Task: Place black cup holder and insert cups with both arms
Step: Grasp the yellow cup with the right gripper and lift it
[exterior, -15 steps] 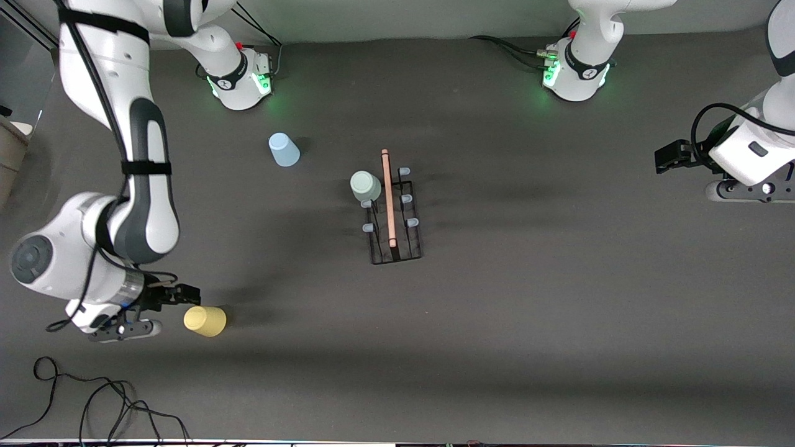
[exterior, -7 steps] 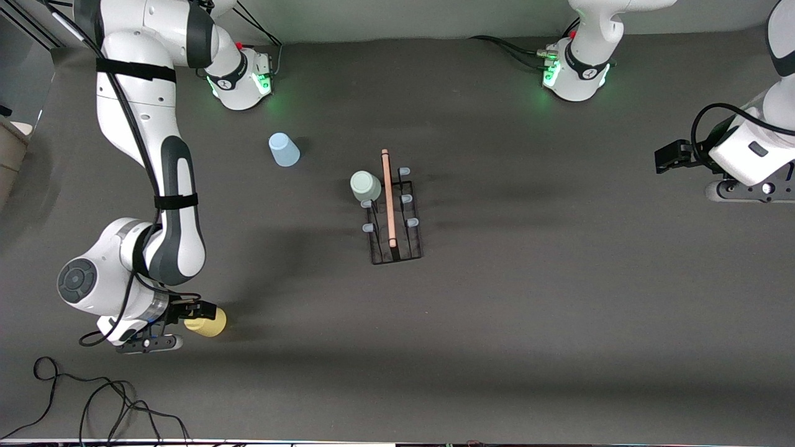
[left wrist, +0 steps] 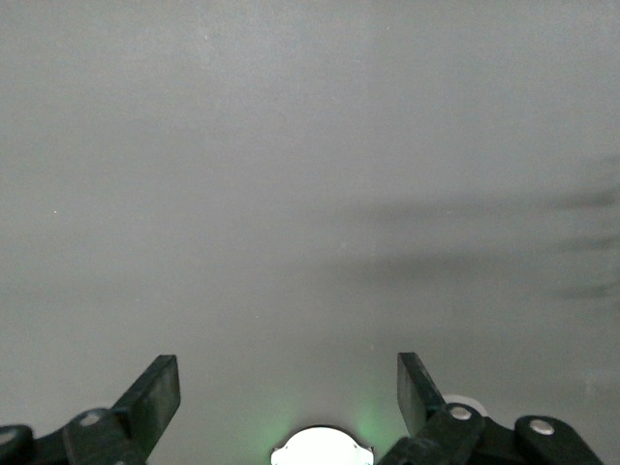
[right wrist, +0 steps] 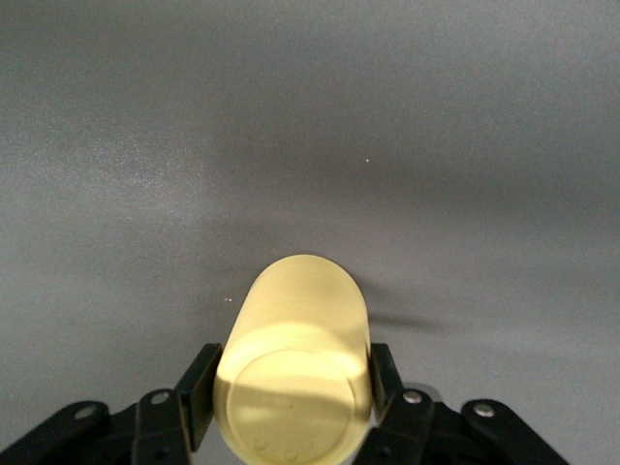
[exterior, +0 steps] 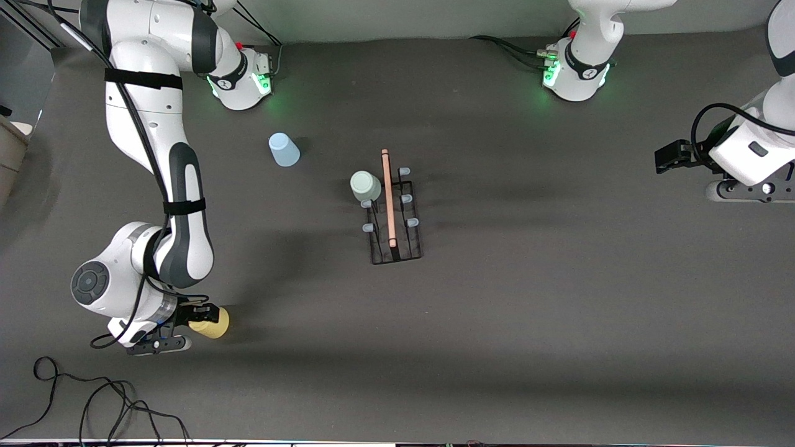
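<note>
The black cup holder (exterior: pixel 395 231) stands mid-table, its wooden rod handle (exterior: pixel 389 195) on top. The pale green cup (exterior: pixel 365 185) sits upside down on a peg at the holder's end nearest the bases. The light blue cup (exterior: pixel 284 149) stands upside down on the table, toward the right arm's base. The yellow cup (exterior: pixel 215 324) stands upside down, nearer the front camera, at the right arm's end. My right gripper (exterior: pixel 207 316) is shut on it, its pads (right wrist: pixel 200 392) pressing both sides of the yellow cup (right wrist: pixel 295 358). My left gripper (exterior: pixel 663 161) waits open and empty (left wrist: pixel 288 389) at the left arm's end.
Loose black cables (exterior: pixel 93 403) lie on the table's near corner at the right arm's end. The two arm bases (exterior: pixel 239 77) (exterior: pixel 574 71) glow green along the table's edge farthest from the camera. Bare dark table (exterior: pixel 528 323) surrounds the holder.
My right arm has swung toward the yellow cup and brought its fingers around it, closing on its sides. The cup has shifted slightly. The left arm has not moved.
</note>
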`<state>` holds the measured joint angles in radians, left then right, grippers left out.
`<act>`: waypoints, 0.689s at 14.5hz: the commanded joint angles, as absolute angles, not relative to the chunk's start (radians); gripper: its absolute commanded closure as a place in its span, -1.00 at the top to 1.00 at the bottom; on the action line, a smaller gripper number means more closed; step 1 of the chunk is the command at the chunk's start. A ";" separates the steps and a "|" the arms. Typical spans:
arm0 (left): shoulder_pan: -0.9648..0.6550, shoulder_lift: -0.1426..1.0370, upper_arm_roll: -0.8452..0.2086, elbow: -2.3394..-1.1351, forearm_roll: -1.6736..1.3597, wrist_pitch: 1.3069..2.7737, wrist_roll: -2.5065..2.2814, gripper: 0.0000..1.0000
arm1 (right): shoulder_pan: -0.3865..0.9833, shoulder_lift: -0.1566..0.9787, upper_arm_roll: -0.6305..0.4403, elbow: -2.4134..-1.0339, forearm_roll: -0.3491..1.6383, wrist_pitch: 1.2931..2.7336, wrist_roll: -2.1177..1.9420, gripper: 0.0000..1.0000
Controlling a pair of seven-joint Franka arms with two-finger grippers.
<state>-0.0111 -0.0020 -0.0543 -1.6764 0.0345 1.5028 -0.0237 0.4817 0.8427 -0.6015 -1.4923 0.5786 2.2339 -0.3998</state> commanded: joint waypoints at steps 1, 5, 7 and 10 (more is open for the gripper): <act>-0.008 -0.021 -0.055 -1.681 0.041 1.493 -0.009 1.00 | 0.475 0.798 -0.607 -1.471 0.597 2.165 -0.436 -0.47; -0.008 -0.021 -0.055 -1.681 0.041 1.493 -0.009 0.99 | 0.547 0.590 -0.640 -1.454 0.366 1.938 -0.300 -0.47; -0.008 -0.021 -0.055 -1.681 0.041 1.493 -0.009 0.99 | 0.612 0.496 -0.638 -1.454 0.269 1.838 -0.174 -0.47; -0.008 -0.021 -0.055 -1.681 0.041 1.493 -0.009 0.99 | 0.737 0.421 -0.640 -1.453 0.261 1.714 0.073 -0.47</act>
<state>-0.0110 -0.0020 -0.0541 -1.6761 0.0344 1.5028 -0.0236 0.6518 0.4685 -0.6362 -1.4163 0.2941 1.7502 -0.0858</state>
